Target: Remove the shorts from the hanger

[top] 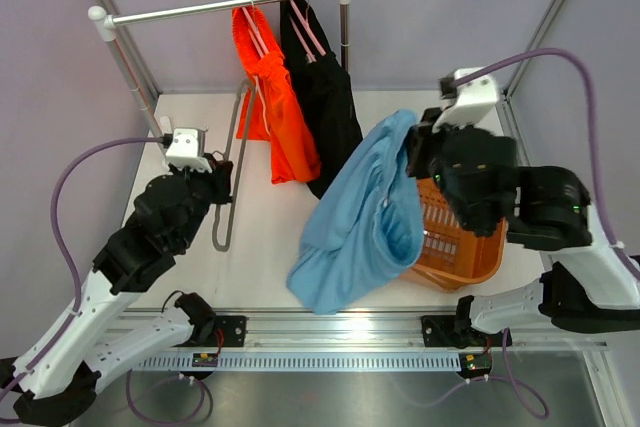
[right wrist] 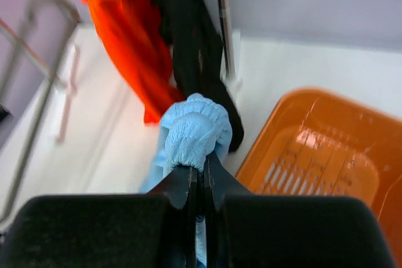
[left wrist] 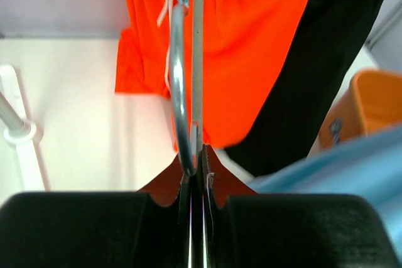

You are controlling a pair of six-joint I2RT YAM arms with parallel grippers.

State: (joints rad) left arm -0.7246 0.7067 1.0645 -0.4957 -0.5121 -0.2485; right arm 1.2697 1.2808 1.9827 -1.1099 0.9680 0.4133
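The light blue shorts (top: 355, 217) hang from my right gripper (top: 415, 152), which is shut on their bunched waistband (right wrist: 195, 133). Their lower part droops past the basket's left rim toward the table. The right gripper (right wrist: 204, 164) is above the basket's left side. The orange shorts (top: 280, 117) and black shorts (top: 330, 107) hang on pink hangers from the rack's rod (top: 220, 7). My left gripper (top: 222, 175) is shut on a bare grey metal hanger (top: 232, 137). In the left wrist view its hook (left wrist: 178, 92) rises from the gripper (left wrist: 198, 155), with the orange shorts (left wrist: 251, 42) and black shorts (left wrist: 326, 80) behind.
An orange slotted basket (top: 460, 257) stands at the right, also in the right wrist view (right wrist: 326, 155). The rack's upright posts (top: 125, 67) stand at the back left and back middle. Grey walls enclose the table on three sides.
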